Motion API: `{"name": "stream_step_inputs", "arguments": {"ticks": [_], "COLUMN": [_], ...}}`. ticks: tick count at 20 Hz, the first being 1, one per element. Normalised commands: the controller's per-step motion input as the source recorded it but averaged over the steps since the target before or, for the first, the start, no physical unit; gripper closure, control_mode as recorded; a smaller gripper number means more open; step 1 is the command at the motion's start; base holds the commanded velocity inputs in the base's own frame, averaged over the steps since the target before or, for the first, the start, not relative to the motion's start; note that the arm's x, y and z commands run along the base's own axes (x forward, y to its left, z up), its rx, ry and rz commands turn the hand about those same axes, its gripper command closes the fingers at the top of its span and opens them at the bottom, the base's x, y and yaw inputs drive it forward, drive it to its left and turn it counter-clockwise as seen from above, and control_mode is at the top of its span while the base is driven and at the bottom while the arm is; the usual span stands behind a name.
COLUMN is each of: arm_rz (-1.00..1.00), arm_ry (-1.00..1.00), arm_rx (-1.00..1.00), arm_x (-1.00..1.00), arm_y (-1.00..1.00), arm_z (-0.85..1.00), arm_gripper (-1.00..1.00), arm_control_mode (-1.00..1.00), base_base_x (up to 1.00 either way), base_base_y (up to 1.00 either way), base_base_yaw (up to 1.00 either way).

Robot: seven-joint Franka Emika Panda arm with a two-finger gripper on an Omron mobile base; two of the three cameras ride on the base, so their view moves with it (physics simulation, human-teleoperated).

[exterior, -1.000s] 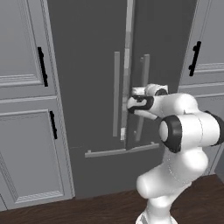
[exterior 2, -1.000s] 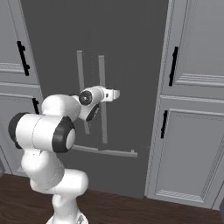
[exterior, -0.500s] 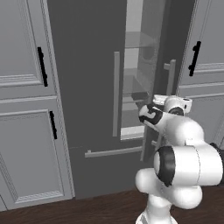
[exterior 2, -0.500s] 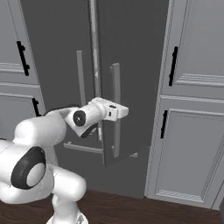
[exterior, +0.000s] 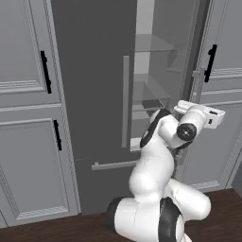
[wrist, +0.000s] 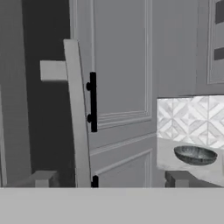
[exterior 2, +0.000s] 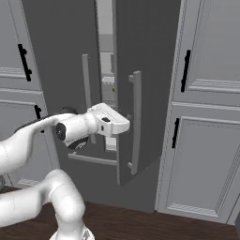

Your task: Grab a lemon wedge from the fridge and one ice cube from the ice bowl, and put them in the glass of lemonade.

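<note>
Left base view: the fridge [exterior: 94, 94] with its right door swung open, glass shelves [exterior: 158, 45] visible inside. White arm bent in front of the opening, hand at the right door's edge, next to the pale handle [exterior: 197, 82]. Gripper [exterior: 218, 118] pointing right; jaw gap not clear from this side. Light grey panelled cabinets [exterior: 28, 118] with black handles on both sides of the fridge.

Right base view: right fridge door [exterior 2: 140, 84] standing ajar, a narrow slit of lit interior between the two doors. Something small and yellow-green [exterior 2: 113, 89] inside that slit beside a white shelf edge, too tiny to name with certainty as the lemon wedge. Gripper [exterior 2: 125, 126] just beside the door's long vertical handle [exterior 2: 136, 122], not clamped on it.

Hand view: two grey finger tips [wrist: 43, 178] spread wide apart at the bottom, nothing between them. Pale door handle [wrist: 76, 109] rising just inside the left tip, not gripped. Farther right, the ice bowl [wrist: 195, 155], dark and shallow, on a pale counter [wrist: 168, 153] below a patterned backsplash [wrist: 190, 120].
</note>
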Motion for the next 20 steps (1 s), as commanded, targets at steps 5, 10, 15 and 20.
{"name": "stream_step_inputs", "arguments": {"ticks": [5,10,15,20], "arm_rz": [-0.03,-0.09,-0.17,0.0], "arm_ry": [0.06,0.12,0.08,0.0], "arm_rx": [0.0,0.01,-0.04,-0.01], "arm_x": [-0.61,-0.02,0.49,0.73], "arm_y": [1.0,1.0,0.53,-0.4], "arm_z": [1.0,0.84,-0.02,-0.57], "arm_gripper": [-1.0,-1.0,-1.0,-1.0], "arm_control_mode": [-1.0,-1.0,-1.0,-1.0], "base_base_x": [0.0,0.0,0.0,0.0], "base_base_y": [0.0,0.0,0.0,0.0], "base_base_yaw": [0.0,0.0,0.0,0.0]}}
